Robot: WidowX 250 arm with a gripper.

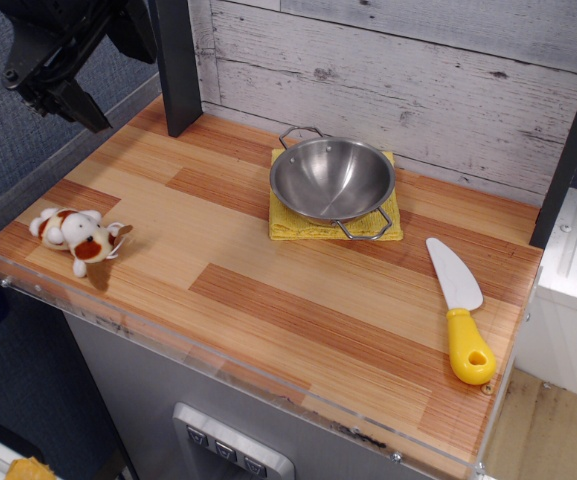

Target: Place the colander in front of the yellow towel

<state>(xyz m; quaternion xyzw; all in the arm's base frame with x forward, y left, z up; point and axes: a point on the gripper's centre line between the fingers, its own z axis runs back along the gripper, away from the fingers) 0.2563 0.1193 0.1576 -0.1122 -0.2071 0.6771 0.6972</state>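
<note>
The colander [332, 180], a round shiny steel bowl with two wire loop handles, rests on top of the yellow towel [298, 226], which lies flat near the back of the wooden table. Only the towel's edges show around the bowl. My gripper [63, 98] is black and hangs high at the upper left, above the table's left edge and far from the colander. It holds nothing; its fingers point down and to the right, and I cannot tell how far apart they stand.
A white and brown plush dog [78, 240] lies at the front left. A white knife with a yellow handle [460, 310] lies at the right. A dark post [176, 65] stands at the back left. A clear plastic lip [268, 385] runs along the table's front edge.
</note>
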